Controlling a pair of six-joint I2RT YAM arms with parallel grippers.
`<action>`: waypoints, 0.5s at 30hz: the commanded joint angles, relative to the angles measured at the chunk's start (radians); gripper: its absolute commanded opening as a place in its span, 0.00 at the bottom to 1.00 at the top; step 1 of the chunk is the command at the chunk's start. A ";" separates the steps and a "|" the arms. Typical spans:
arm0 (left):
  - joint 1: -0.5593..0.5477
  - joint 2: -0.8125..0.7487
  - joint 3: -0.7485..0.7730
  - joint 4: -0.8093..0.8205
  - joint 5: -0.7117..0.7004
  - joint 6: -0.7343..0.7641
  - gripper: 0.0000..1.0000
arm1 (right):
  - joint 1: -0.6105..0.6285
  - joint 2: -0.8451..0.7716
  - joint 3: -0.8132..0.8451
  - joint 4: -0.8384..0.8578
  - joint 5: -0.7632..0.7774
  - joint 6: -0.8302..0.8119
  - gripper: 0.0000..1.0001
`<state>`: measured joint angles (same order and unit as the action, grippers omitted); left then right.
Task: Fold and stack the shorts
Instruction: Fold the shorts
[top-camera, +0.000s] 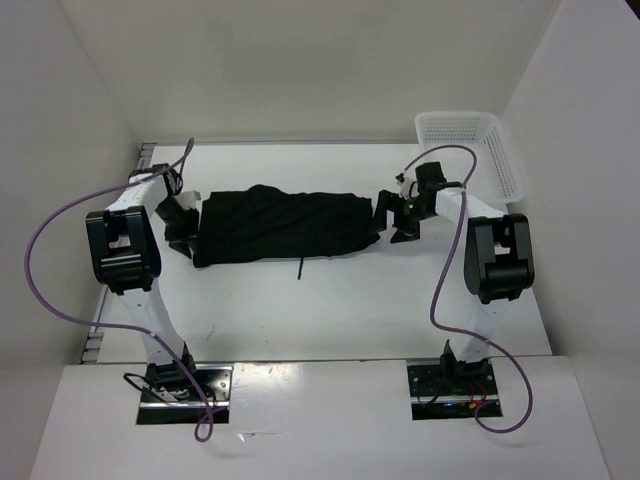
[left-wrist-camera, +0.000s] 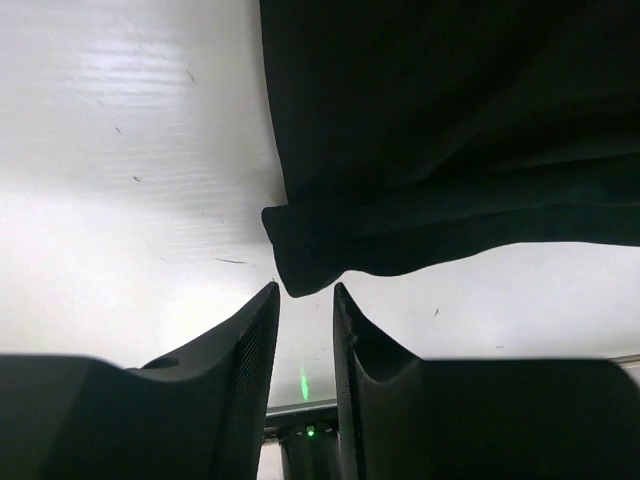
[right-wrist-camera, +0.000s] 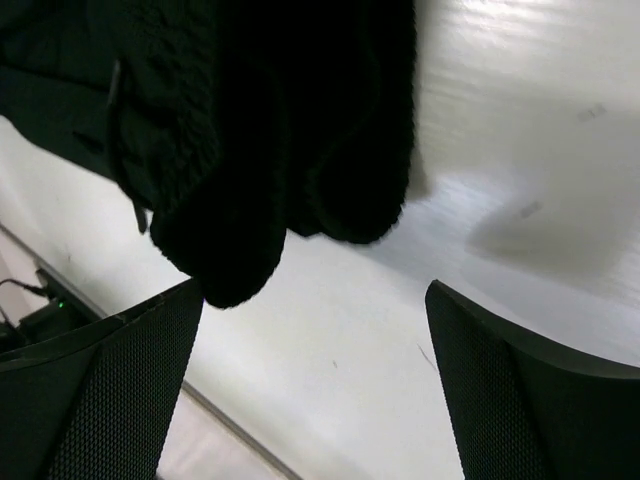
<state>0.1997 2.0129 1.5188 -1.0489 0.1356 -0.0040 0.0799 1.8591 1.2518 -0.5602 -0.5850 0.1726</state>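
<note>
Seen from above, the pair of black soft fabric shorts (top-camera: 280, 225) lies rumpled and stretched left to right across the middle of the white table (top-camera: 330, 310). Its thin dark drawstring (top-camera: 298, 268) trails off the near edge toward the arm bases. The left gripper (top-camera: 180, 228) sits low, just beside the left end of the shorts. In my left wrist view its jaws are parted by a narrow gap and pinch nothing, and a folded corner of the cloth lies right at the fingertips. The right gripper (top-camera: 390, 215) sits just beside the right end. In my right wrist view its jaws are spread wide and hold nothing, with the bunched edge of the shorts ahead of them. A white plastic mesh basket (top-camera: 500, 150) stands at the far right corner, well apart from the shorts.
</note>
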 joint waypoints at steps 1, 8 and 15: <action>0.006 0.014 0.047 -0.023 0.004 0.004 0.36 | 0.055 0.047 0.055 0.080 0.074 0.079 0.96; 0.015 0.004 0.119 0.013 -0.030 0.004 0.41 | 0.064 0.130 0.084 0.112 0.125 0.088 0.89; -0.005 0.196 0.464 0.082 0.027 0.004 0.43 | 0.075 0.161 0.113 0.135 0.197 0.091 0.53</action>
<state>0.2058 2.1288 1.8740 -1.0042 0.1303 -0.0040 0.1452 1.9923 1.3235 -0.4660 -0.4667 0.2657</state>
